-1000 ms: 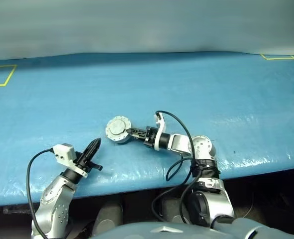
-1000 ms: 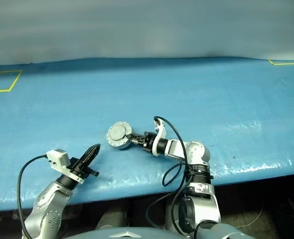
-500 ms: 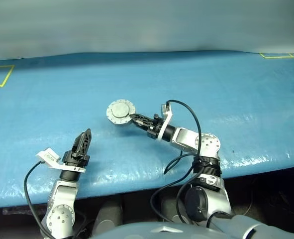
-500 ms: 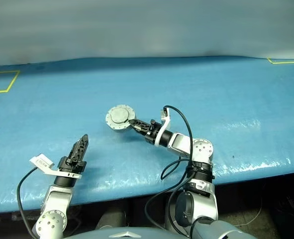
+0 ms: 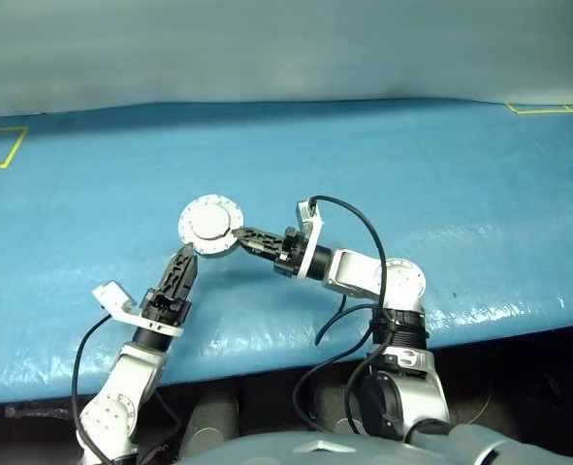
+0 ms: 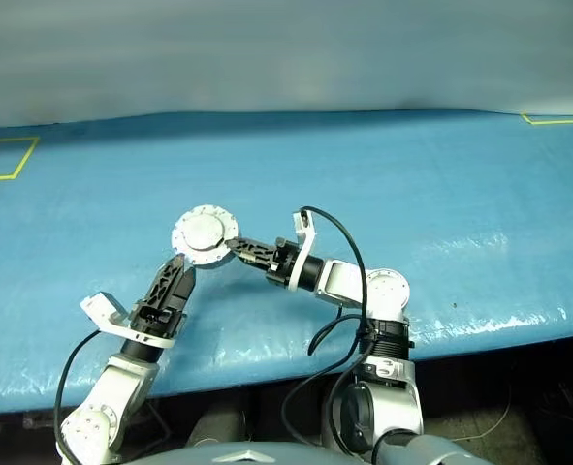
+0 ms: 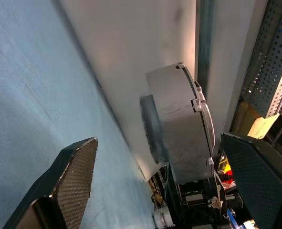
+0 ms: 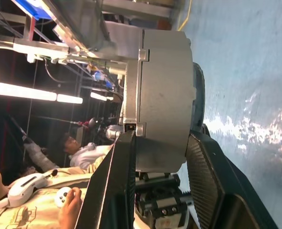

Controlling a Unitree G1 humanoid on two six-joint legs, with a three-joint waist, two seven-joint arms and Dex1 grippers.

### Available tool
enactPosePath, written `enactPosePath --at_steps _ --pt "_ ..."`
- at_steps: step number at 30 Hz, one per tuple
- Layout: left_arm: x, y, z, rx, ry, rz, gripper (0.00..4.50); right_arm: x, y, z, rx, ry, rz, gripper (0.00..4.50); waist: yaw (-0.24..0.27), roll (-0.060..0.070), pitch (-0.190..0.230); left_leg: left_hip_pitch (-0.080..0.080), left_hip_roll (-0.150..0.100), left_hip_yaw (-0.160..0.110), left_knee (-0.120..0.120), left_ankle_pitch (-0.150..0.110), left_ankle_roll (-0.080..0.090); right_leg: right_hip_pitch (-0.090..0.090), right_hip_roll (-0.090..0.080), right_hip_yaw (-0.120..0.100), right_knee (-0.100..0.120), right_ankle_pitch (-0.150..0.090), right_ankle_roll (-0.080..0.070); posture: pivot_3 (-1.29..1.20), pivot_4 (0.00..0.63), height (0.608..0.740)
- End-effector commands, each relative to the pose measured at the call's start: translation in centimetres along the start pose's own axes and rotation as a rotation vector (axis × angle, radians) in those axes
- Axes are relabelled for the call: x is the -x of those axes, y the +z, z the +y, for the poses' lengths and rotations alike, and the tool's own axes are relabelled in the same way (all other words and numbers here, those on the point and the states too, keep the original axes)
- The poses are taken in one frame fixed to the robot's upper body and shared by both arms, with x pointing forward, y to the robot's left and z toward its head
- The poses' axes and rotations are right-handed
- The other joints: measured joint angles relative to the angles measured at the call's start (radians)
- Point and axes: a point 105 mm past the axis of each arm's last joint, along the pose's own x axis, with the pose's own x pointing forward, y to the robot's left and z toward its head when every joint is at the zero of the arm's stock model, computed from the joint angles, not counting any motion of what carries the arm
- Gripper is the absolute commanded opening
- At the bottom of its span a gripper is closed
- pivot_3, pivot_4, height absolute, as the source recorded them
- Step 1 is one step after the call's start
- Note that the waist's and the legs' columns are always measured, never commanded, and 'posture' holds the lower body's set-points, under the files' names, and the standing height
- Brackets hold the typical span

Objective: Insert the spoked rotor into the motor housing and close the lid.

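Currently the right gripper (image 5: 239, 235) is reaching in from the right and clamping its two black fingers on the edge of the motor housing (image 5: 209, 225), holding it up off the blue table cover (image 5: 441, 184). Seen from the head camera, the housing is showing a round, pale grey face with small tabs around the rim; the lid (image 6: 205, 233) is sitting closed on it, plain face outward. No windings or rotor can be made out with the unit shut.

In the right wrist view the housing (image 8: 162, 95) is standing edge-on between the two fingers (image 8: 205, 186), one pad on each flat face, with a small hinge or latch block showing on the rim. Behind it a person (image 8: 78, 145) is sitting in the background, and another person's hand (image 8: 71, 205) is holding a white controller (image 8: 28, 183).

The left gripper (image 5: 182, 269) is angling up from below left, its tips just under the housing and close to it; whether they are touching cannot be told. In the left wrist view its fingers (image 7: 76, 176) are standing wide apart, with the housing (image 7: 181, 129) ahead between them and nothing gripped.
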Motion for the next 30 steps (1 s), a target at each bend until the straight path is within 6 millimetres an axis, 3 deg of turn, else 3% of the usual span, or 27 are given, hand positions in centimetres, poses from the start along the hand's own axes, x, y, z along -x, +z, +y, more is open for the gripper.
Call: enactPosePath --at_steps 1,12,18,28,30 --pt "-0.8 -0.3 -0.7 0.01 -0.043 0.034 4.48 -1.2 -1.1 3.3 0.038 0.171 0.031 1.2 0.0 0.0 0.0 0.0 0.0 0.0 0.0 0.0 0.0 0.0 0.0 0.0 0.0 0.0 0.0 0.0 0.15 0.74" --pt "-2.4 -0.3 -0.3 -0.018 -0.054 0.001 4.48 -1.3 -1.5 3.3 0.072 0.161 0.043 1.2 0.001 0.0 0.0 0.0 0.0 0.0 0.0 0.0 0.0 0.0 0.0 0.0 0.0 0.0 0.0 0.0 0.15 0.74" --pt "-1.6 -0.2 0.2 -0.018 -0.024 -0.012 2.76 -1.2 -0.6 2.6 0.076 0.12 0.003 1.2 0.0 0.0 0.0 0.0 0.0 0.0 0.0 0.0 0.0 0.0 0.0 0.0 0.0 0.0 0.0 0.0 0.15 0.74" --pt "-1.4 0.1 0.9 0.002 0.037 -0.044 2.7 -1.6 -0.7 2.3 0.124 0.105 0.015 1.2 0.002 0.0 0.0 0.0 0.0 0.0 0.001 0.0 0.0 0.0 0.0 0.0 0.0 0.0 0.0 0.0 0.15 0.74" --pt "-1.3 0.4 1.0 -0.001 0.05 -0.065 2.7 -1.6 -0.6 2.2 0.156 0.087 0.012 1.94 0.002 0.0 0.0 0.0 0.0 0.0 0.001 0.0 0.0 0.0 0.0 0.0 0.0 0.0 0.0 0.0 0.15 0.74"
